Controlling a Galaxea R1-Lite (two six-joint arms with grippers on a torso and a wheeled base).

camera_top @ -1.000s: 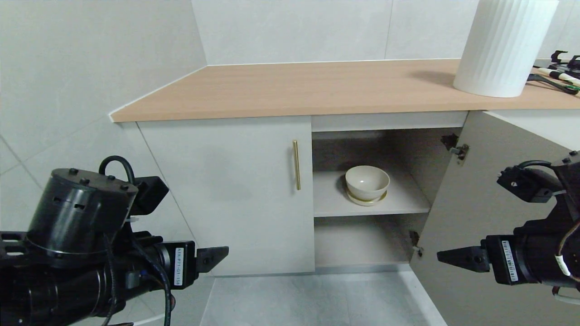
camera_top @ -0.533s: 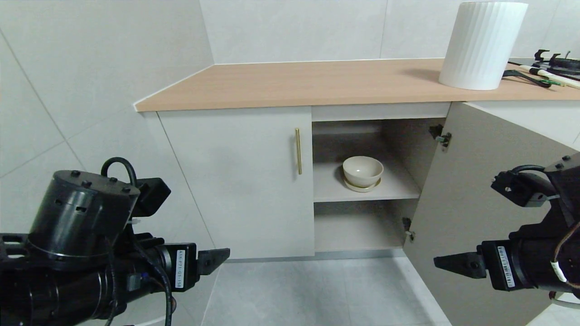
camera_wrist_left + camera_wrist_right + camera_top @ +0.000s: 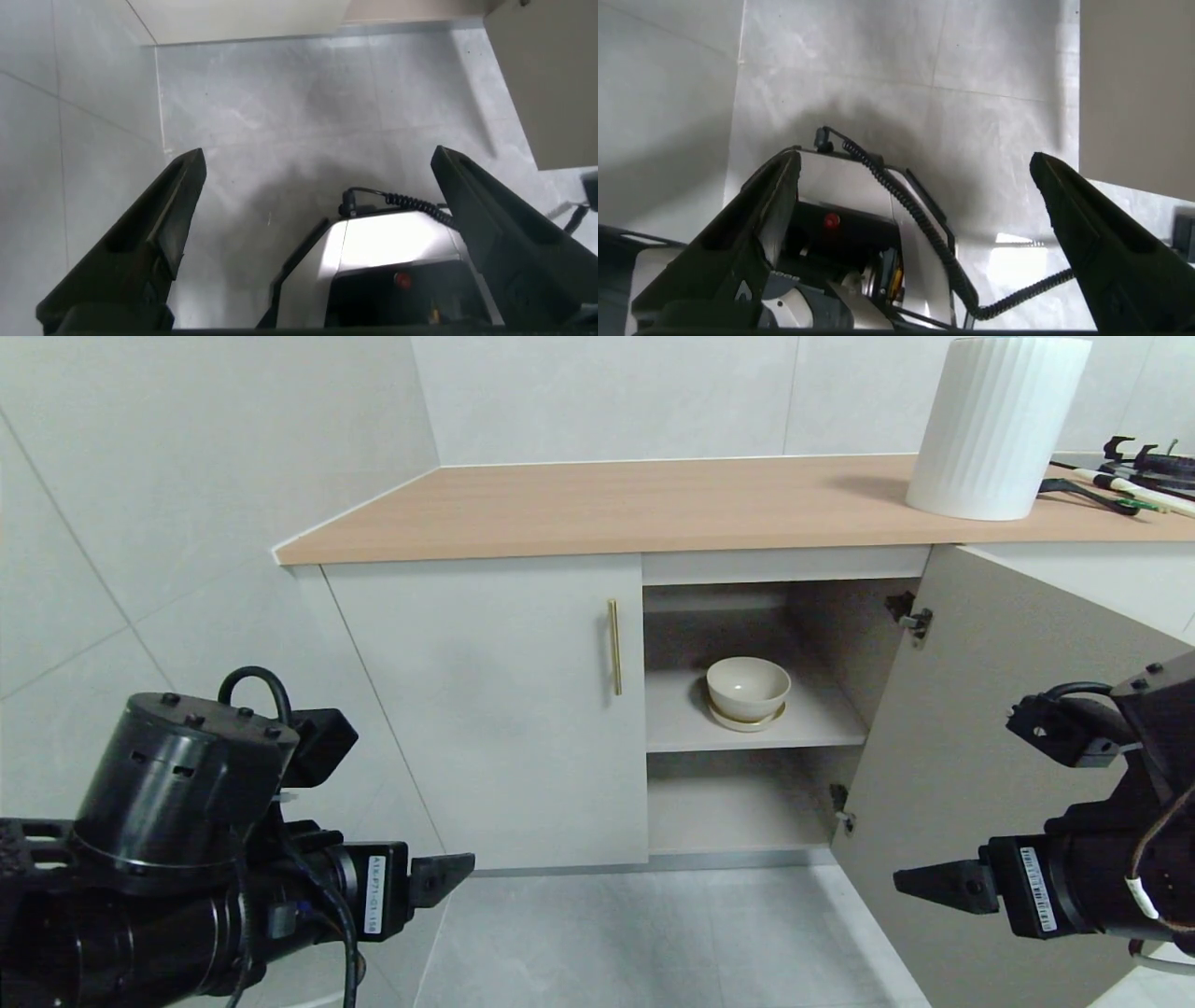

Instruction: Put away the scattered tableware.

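One bowl [image 3: 748, 684] on one saucer [image 3: 747, 721] in the open cupboard [image 3: 485, 709]; left gripper [image 3: 318, 163] and right gripper [image 3: 915, 163] both spread, empty.

Left arm [image 3: 177, 821] logged as matte black: fat cylindrical joint housing, small screws round its cap, a black cable looped over the top, a white label with dark print on the collar behind a wedge-shaped finger [image 3: 443, 875]. Right arm [image 3: 1092, 887] was the same black, with its own label, a thin wire carrying a pale tag, and a boxy bracket above. I noted long, tapering black fingers on left gripper [image 3: 318, 224] and right gripper [image 3: 920, 233].
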